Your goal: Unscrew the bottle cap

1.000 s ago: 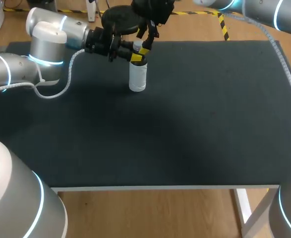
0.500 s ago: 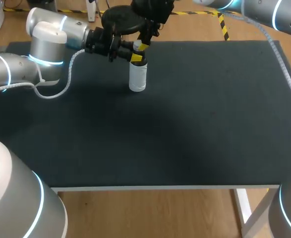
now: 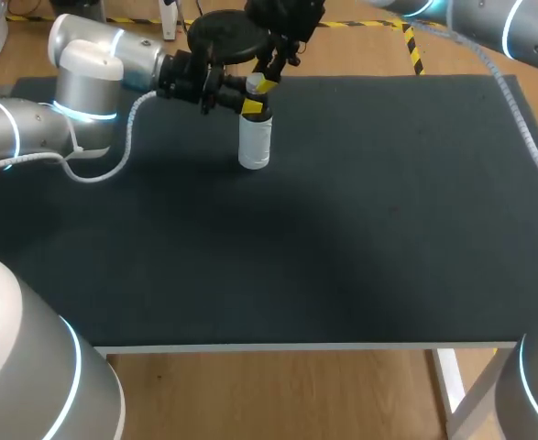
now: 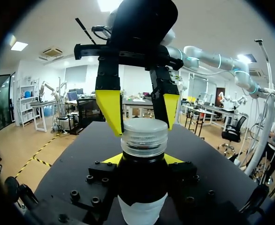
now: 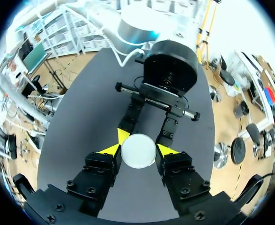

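The left gripper (image 4: 143, 161) has its jaws pinched on the small cylindrical bottle (image 3: 255, 145). Its two yellow tips press against the dark, glossy shoulder from opposite sides, just under the cap. The jaws stand only as wide as the bottle's neck.

The right gripper (image 5: 139, 150) comes down from above. Its jaws are drawn in on the round, whitish plastic cap (image 4: 144, 137), with one yellow tip touching the rim on each side.

The bottle stands upright on the dark, matte table (image 3: 360, 238), towards the far edge and left of the middle. Its lower body is white and smooth, its upper part dark. The cap is pale and slightly translucent, with fine vertical ribs around its wall and a smooth flat top.

The left wrist view shows the ribbing and the line where the dark shoulder meets the white body. It also shows the right gripper's yellow wedge-shaped pads flanking the cap from above. The right wrist view looks straight down on the cap as a plain white disc. There the left gripper's black fingers reach in from ahead, crossways to the right gripper's own. The head view alone shows the whole bottle standing on the table and both arms meeting over it.
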`<state>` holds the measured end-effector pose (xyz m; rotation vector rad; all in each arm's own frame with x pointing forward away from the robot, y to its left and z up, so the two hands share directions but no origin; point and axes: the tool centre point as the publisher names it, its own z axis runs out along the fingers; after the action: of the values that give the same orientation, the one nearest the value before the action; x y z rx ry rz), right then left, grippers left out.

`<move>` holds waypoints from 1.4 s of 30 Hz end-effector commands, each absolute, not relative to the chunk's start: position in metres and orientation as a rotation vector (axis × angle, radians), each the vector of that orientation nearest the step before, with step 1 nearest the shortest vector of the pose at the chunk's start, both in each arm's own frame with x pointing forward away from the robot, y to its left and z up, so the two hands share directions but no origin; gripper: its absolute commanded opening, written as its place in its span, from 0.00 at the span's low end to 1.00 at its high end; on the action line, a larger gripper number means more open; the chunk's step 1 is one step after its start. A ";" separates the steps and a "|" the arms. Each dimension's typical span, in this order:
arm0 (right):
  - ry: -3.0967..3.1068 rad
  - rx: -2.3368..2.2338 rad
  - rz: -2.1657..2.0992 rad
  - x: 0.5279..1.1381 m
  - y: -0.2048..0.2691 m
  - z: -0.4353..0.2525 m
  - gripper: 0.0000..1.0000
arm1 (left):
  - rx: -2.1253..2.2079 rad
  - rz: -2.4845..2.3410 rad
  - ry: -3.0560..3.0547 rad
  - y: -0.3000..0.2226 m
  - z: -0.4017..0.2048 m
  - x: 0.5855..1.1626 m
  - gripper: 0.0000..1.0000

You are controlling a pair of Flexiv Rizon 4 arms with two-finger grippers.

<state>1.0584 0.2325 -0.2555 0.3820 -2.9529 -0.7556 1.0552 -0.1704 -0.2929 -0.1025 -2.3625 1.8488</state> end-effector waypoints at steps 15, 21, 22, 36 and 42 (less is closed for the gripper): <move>-2.832 0.712 -0.750 1.060 0.238 -0.255 0.00 | -0.103 1.846 -2.363 -0.170 -0.294 1.058 0.00; -2.826 0.763 -0.765 1.059 0.238 -0.251 0.00 | -0.103 1.846 -2.363 -0.170 -0.294 1.058 0.00; -2.825 0.775 -0.758 1.059 0.238 -0.251 0.00 | -0.103 1.846 -2.363 -0.170 -0.294 1.058 0.00; -2.775 1.011 -0.637 1.057 0.233 -0.250 0.00 | -0.103 1.846 -2.363 -0.170 -0.294 1.058 0.00; -2.715 1.120 -0.608 1.058 0.232 -0.249 0.00 | -0.103 1.846 -2.363 -0.170 -0.294 1.058 0.00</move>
<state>1.0563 0.2312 -0.2536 1.1097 -2.7609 -0.6324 1.0520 -0.1715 -0.2933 -0.1063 -2.3600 1.8488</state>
